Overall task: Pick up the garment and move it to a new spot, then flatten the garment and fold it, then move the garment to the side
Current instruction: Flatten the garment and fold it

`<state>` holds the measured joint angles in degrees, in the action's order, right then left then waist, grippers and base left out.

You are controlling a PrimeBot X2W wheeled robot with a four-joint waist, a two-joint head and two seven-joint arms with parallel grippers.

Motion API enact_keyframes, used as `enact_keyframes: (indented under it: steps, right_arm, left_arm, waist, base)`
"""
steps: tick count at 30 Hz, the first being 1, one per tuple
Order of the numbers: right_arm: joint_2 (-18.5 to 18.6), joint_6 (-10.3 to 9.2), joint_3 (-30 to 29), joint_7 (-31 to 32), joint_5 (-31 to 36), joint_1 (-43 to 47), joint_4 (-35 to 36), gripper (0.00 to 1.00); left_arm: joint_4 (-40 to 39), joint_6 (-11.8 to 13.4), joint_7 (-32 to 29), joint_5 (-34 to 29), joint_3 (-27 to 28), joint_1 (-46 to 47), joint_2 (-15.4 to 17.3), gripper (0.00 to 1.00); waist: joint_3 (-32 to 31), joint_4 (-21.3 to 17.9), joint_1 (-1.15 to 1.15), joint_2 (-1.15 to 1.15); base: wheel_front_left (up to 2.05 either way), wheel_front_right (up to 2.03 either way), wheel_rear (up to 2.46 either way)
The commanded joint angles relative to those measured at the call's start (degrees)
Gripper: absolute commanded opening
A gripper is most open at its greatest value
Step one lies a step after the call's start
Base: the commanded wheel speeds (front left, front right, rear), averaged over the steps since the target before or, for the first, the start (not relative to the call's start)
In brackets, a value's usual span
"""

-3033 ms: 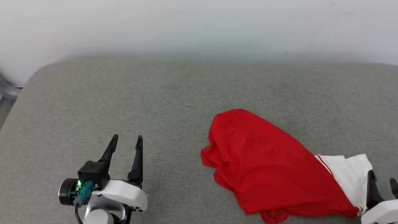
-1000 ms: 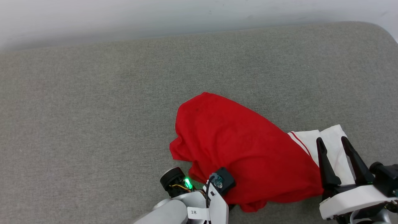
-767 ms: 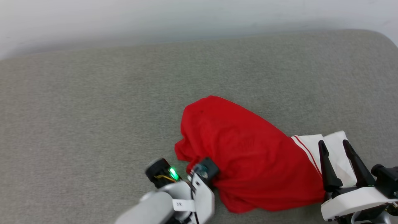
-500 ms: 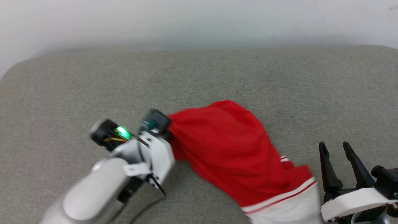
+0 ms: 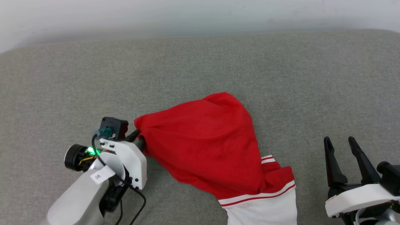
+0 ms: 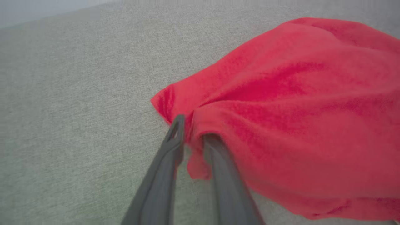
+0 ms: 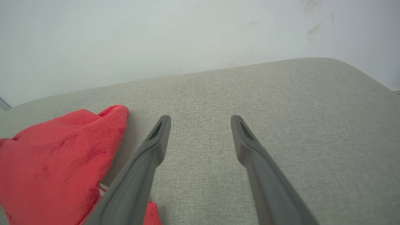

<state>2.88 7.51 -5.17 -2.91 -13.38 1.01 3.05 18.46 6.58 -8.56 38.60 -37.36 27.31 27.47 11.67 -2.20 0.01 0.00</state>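
Left gripper (image 5: 139, 139) is pinching the garment (image 5: 206, 140). Its jaws are partly open on a bunched fold of the red edge. In the left wrist view, the left gripper (image 6: 193, 128) is showing one finger (image 6: 175, 137) outside the fold and the other going under the cloth. A small flap of the garment (image 6: 297, 109) is hanging between them. Can't tell if the pinched corner is touching the cushion (image 6: 78, 78) or sitting just clear of it.

The garment is lying on the grey cushion (image 5: 200, 62), in its near half and around mid-width. The red body is spreading from the pinched end, left of the cushion's centre, toward the near right. The white sleeve (image 5: 265, 212) is trailing to the cushion's near side and getting cut off by the frame. Red-and-white stripes (image 5: 259, 197) are running along the seam where the sleeve meets the red. The cloth is looking loose and wrinkled, not flat.

Right gripper (image 5: 339, 139) is sitting over bare cushion at the near right. Its jaws are spread wide and gripping nothing. In the right wrist view, the right gripper (image 7: 200, 118) is pointing toward the cushion's (image 7: 297, 109) far edge. The garment (image 7: 56, 156) is bulging up just beside one finger. In the head view there is a gap of cushion between them.

A pale wall (image 5: 200, 12) is running along behind the cushion's far edge.
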Motion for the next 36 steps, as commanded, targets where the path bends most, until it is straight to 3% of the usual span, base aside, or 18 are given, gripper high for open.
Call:
enact_keyframes:
  steps: [1, 7, 16, 21, 28, 36]
  right_arm:
    - [0.0, -0.04, -0.14, 0.26, 0.59, -1.02, 0.28, 1.0]
    - [0.01, -0.04, -0.45, 1.31, 1.41, 0.09, 1.21, 1.0]
    - [0.01, -0.04, 0.37, 3.63, 2.4, 2.71, 3.57, 1.0]
    - [0.01, -0.04, 0.8, 4.82, 2.56, 3.97, 4.58, 1.0]
    - [0.01, -0.04, 1.37, 5.9, 2.68, 4.77, 5.64, 1.0]
    - [0.01, -0.04, 1.89, 6.66, 2.71, 4.28, 6.23, 1.0]
  left_arm:
    - [0.15, 0.31, 1.39, 0.15, 0.48, -0.88, -0.2, 1.0]
    - [-0.58, 2.19, 10.96, -0.35, 2.22, -4.99, -1.77, 1.0]
    - [-5.09, 7.54, 22.09, -1.47, 5.88, -12.28, -3.43, 1.0]
    - [-8.61, 9.46, 23.43, -2.2, 7.58, -15.99, -4.06, 1.0]
    - [-10.76, 10.23, 23.58, -2.84, 8.69, -17.5, -3.71, 1.0]
    - [-8.58, 6.69, 18.47, -0.55, 8.17, -10.54, -3.65, 1.0]
  waist:
    - [-0.34, 0.23, -0.01, 0.0]
    - [-3.27, 1.89, -0.01, 0.0]
    - [-8.55, 4.44, -0.01, 0.0]
    - [-10.25, 5.25, -0.01, 0.0]
    - [-11.24, 5.3, -0.01, 0.0]
    - [-9.88, 4.54, -0.01, 0.0]
  base:
    - [0.0, 0.0, 0.0]
    - [0.0, 0.0, 0.0]
    - [0.0, 0.0, 0.0]
    - [0.0, 0.0, 0.0]
    - [0.0, 0.0, 0.0]
    - [0.0, 0.0, 0.0]
